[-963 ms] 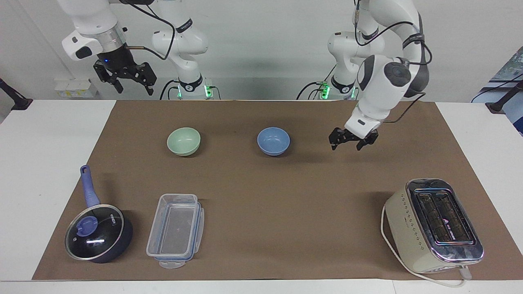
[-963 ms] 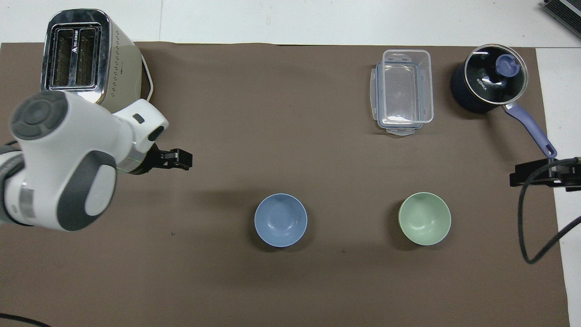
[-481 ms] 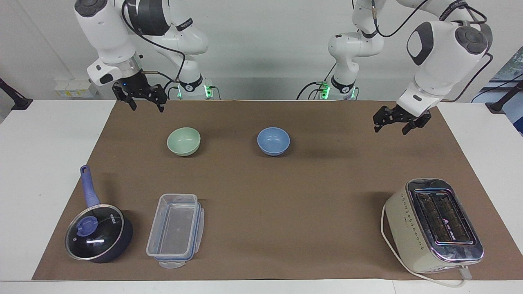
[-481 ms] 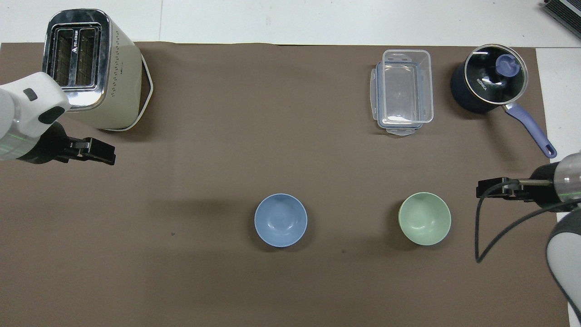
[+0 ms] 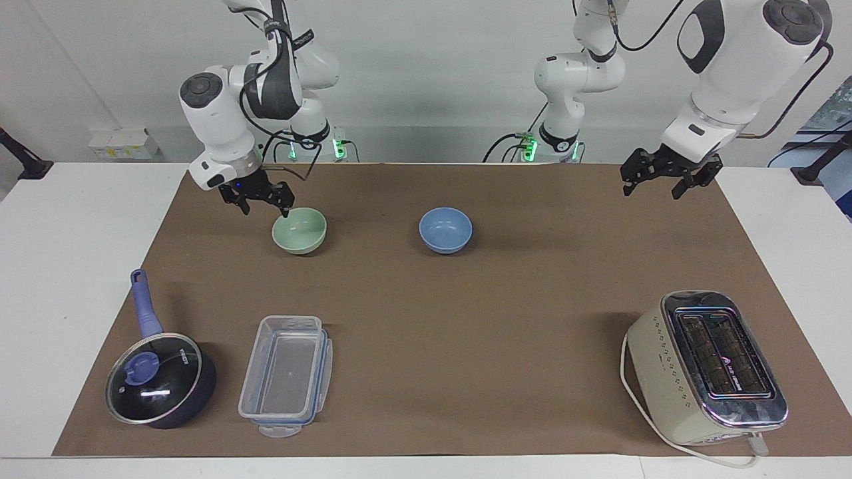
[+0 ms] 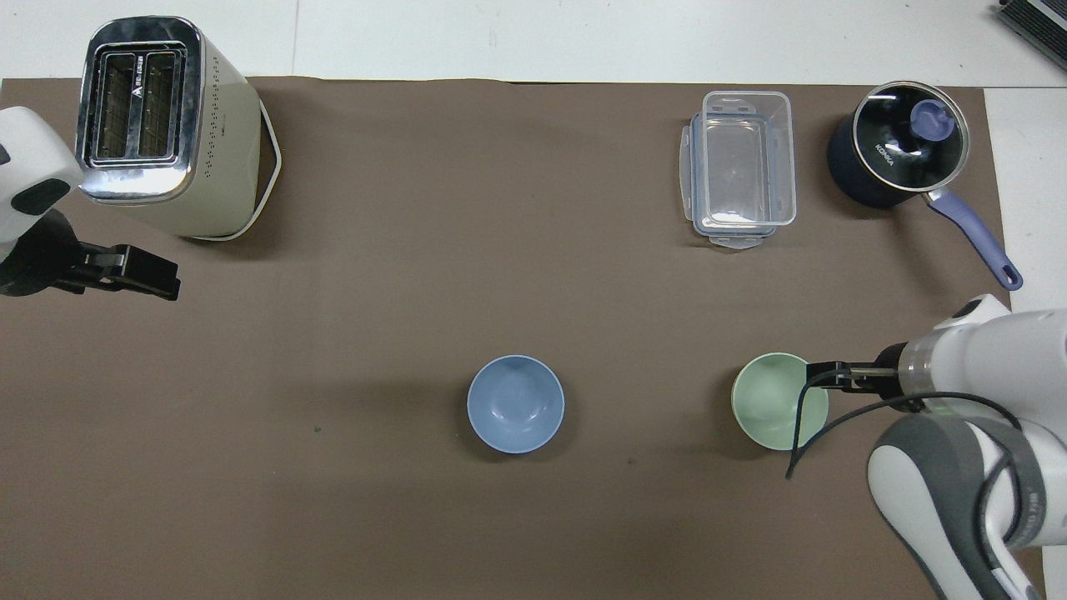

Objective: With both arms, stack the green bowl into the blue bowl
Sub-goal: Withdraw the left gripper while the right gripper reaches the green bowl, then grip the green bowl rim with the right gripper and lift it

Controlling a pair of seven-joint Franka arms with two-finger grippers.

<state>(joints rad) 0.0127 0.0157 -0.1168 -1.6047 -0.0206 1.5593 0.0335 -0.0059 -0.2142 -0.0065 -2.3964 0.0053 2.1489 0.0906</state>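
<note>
The green bowl (image 5: 299,231) stands upright on the brown mat, toward the right arm's end; it also shows in the overhead view (image 6: 771,404). The blue bowl (image 5: 445,229) stands beside it near the middle of the table, and shows in the overhead view (image 6: 515,404) too. Both bowls are empty. My right gripper (image 5: 264,206) is open and over the green bowl's rim, on the side toward the right arm's end (image 6: 825,375). I cannot tell whether it touches the rim. My left gripper (image 5: 651,189) is open, empty and raised over the mat at the left arm's end (image 6: 162,283).
A cream toaster (image 5: 709,366) stands farther from the robots at the left arm's end. A clear plastic container (image 5: 286,376) and a dark lidded pan with a blue handle (image 5: 160,379) stand farther out than the green bowl.
My right gripper has come down from high at the table's edge to a place over the green bowl's rim. My left gripper has risen and pulled away from the blue bowl toward its own end.
</note>
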